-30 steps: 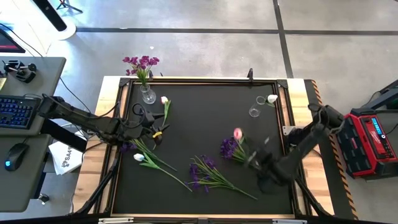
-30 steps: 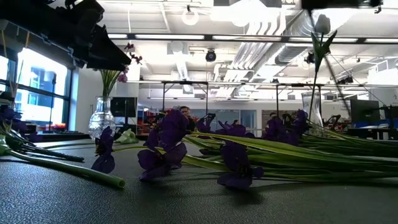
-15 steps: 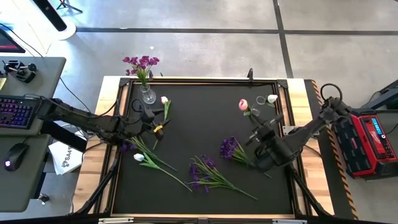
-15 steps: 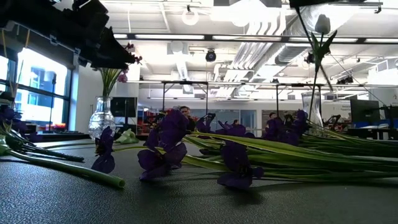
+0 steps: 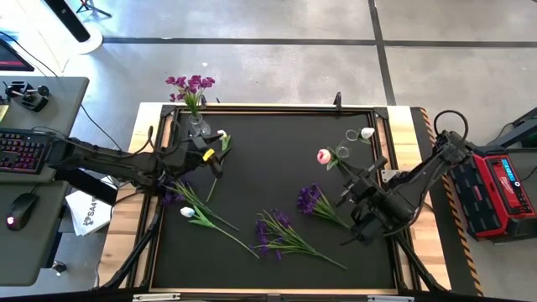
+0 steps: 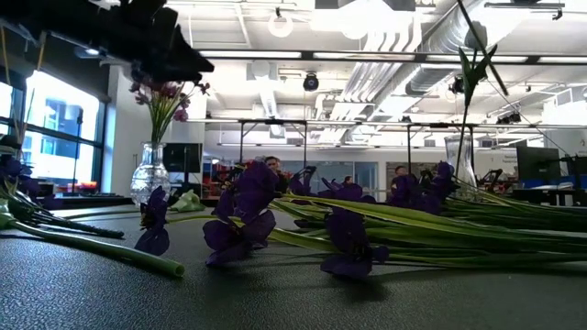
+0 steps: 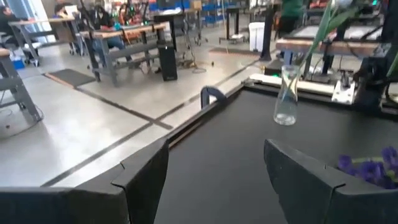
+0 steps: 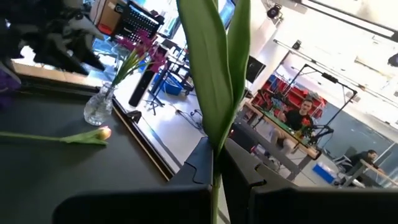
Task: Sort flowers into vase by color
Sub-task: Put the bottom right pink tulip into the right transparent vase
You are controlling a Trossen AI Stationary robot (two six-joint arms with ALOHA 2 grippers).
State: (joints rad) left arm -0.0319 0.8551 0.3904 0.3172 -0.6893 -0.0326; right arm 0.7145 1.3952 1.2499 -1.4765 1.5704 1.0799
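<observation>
Now rt tool (image 5: 346, 164) grips pink tulip (image 5: 324, 156)

this is a robotics lab or workshop: concrete floor (image 5: 277, 67), exposed ceiling ducts (image 6: 404, 37), metal workbenches (image 7: 118, 40), a desk with keyboard (image 5: 21, 151) and mouse (image 5: 15, 221).

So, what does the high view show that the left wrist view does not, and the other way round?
Only the high view shows the vase of purple flowers at the mat's far left corner, the right gripper shut on the pink tulip, and the white tulip lying on the mat. Only the left wrist view shows the room beyond the table, with workbenches and people. Both show the open left gripper, the clear vase at the far right corner, and some purple flowers lying on the black mat.
</observation>
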